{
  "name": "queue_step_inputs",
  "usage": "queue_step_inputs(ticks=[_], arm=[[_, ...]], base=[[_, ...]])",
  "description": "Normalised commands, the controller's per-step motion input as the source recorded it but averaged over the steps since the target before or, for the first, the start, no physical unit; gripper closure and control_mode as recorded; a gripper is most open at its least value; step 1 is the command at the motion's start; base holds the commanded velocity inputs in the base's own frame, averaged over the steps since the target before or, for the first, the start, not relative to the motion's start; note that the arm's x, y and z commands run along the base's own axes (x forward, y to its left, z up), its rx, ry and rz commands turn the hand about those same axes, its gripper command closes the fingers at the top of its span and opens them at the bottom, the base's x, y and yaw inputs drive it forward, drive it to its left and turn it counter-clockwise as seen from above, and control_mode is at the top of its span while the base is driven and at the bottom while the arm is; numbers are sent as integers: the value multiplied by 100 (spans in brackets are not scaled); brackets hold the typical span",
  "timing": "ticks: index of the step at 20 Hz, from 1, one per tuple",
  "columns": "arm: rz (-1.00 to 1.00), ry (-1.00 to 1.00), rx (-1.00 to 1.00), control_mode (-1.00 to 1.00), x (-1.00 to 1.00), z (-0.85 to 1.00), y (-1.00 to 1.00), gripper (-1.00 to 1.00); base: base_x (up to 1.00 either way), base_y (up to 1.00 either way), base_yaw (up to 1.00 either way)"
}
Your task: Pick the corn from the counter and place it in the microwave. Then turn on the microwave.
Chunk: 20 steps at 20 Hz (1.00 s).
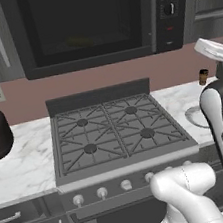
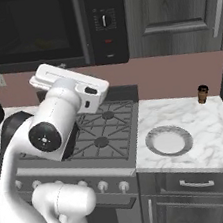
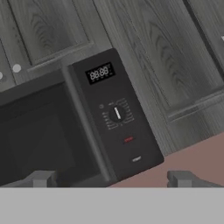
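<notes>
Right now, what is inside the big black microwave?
Through the microwave's closed dark glass door, a faint yellow shape, likely the corn, lies on the floor inside. The tinted glass hides the rest of the interior, so nothing else can be made out.

Your arm (image 2: 47,143) rises from the base and bends at a raised elbow, with the forearm angled upward and the white hand (image 2: 72,89) tilted at its end. In the hand view your pincer (image 3: 113,178) stands with both dark fingertips (image 3: 41,178) set wide apart, jaws fully spread, and nothing is held between them.
</notes>
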Motion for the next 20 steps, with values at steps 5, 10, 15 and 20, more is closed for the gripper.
queue_step_inputs(ticks=[5, 10, 15, 20], arm=[[0, 0, -3, -100, -24, -1, -25, -100], [0, 0, -8, -100, -17, -5, -12, -100], [1, 0, -5, -100, -2, -13, -1, -100], [3, 0, -3, -100, 3, -22, 0, -100]], base=[[0, 0, 0], [0, 0, 0], [0, 0, 0], [0, 0, 0]])
